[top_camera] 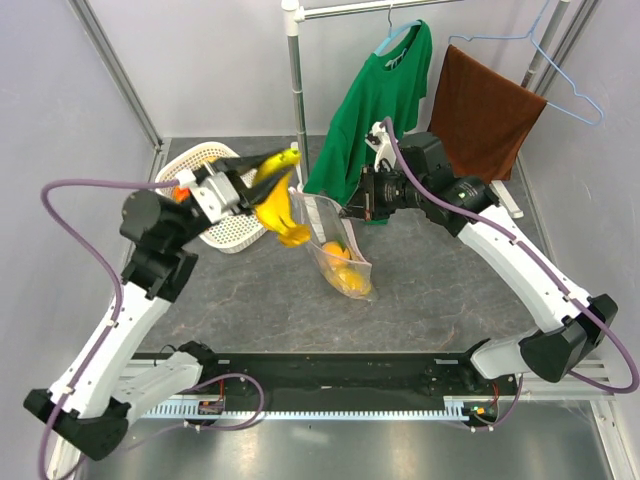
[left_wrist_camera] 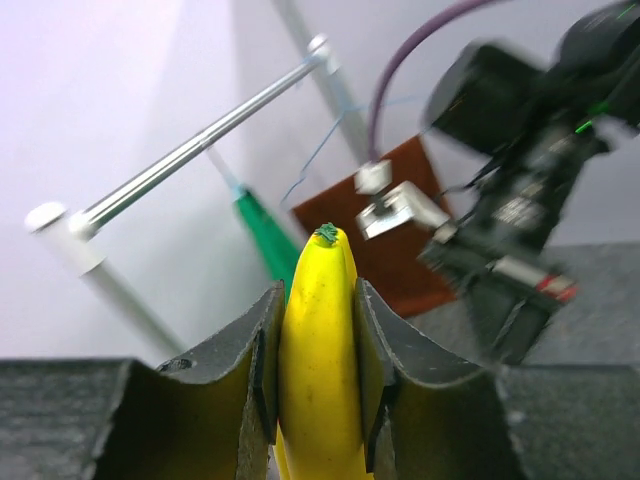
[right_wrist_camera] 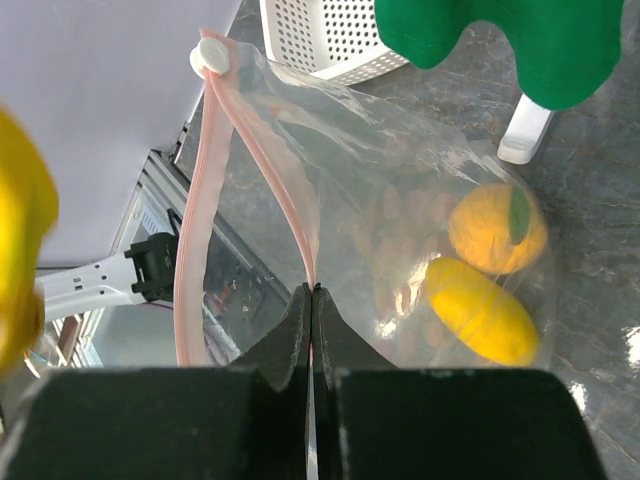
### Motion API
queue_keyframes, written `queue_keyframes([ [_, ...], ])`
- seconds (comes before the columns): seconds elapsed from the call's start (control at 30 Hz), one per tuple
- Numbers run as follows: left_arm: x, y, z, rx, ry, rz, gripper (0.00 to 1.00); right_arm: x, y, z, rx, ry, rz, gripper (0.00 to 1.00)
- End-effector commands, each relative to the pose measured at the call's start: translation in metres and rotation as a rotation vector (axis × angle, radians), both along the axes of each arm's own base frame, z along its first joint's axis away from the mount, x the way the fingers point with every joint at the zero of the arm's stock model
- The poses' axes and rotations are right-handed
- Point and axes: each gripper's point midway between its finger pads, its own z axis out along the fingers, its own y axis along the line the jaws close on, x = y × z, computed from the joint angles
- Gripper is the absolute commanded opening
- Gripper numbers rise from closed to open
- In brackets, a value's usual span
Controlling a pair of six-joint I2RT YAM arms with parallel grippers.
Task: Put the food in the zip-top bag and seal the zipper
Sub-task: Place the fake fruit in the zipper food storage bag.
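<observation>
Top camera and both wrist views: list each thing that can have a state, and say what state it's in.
left pincer: shut on the banana bunch
banana bunch: gripped, in the air, outside the bag
right pincer: shut on the zip-top bag's mouth edge
zip-top bag: held up, mouth open
zipper: unsealed, strips apart
round orange fruit: inside the bag
oval yellow fruit: inside the bag
green shirt: hanging on a hanger

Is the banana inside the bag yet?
No, the left gripper is clamped on the banana bunch, outside the zip-top bag.
</observation>
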Motion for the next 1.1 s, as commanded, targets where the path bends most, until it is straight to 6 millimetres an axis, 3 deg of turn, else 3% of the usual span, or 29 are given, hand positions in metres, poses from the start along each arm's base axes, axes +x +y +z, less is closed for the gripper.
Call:
queue_keyframes([
  [0.0,0.001,-0.015,0.015,-0.131,-0.045,0.106,0.02,0.004,0.008,0.011,0.060,-0.007,0.000,0.00],
  [0.03,-0.006,-0.031,0.010,-0.126,-0.049,0.077,0.02,0.003,0.008,0.013,0.065,-0.005,0.004,0.00],
  [0.1,-0.005,-0.035,0.018,-0.132,-0.160,0.147,0.02,0.002,0.009,0.013,0.072,0.001,0.008,0.00],
  [0.13,-0.010,-0.053,0.008,-0.111,-0.186,0.126,0.02,0.000,0.010,0.014,0.073,-0.001,0.013,0.00],
  [0.2,-0.022,-0.061,0.015,-0.073,-0.372,0.147,0.02,-0.001,0.009,0.014,0.076,0.001,0.013,0.00],
  [0.23,-0.029,-0.074,0.000,-0.043,-0.418,0.126,0.02,-0.002,0.009,0.015,0.078,0.004,0.013,0.00],
  [0.3,-0.037,-0.079,0.002,-0.027,-0.580,0.157,0.02,-0.004,0.009,0.014,0.082,0.011,0.017,0.00],
  [0.37,-0.041,-0.087,-0.009,0.007,-0.622,0.144,0.02,-0.006,0.008,0.014,0.086,0.017,0.023,0.00],
  [0.7,-0.054,-0.080,-0.042,0.045,-0.630,0.105,0.02,-0.003,-0.001,0.023,0.150,0.063,0.015,0.00],
  [0.77,-0.053,-0.085,-0.058,0.092,-0.576,0.064,0.03,-0.003,0.000,0.025,0.171,0.070,0.023,0.00],
  [0.9,-0.062,-0.093,-0.085,0.169,-0.646,0.009,0.08,-0.007,0.005,0.033,0.210,0.073,0.058,0.00],
  [1.07,-0.070,-0.105,-0.100,0.230,-0.668,-0.071,0.13,-0.013,0.006,0.031,0.220,0.088,0.080,0.00],
])
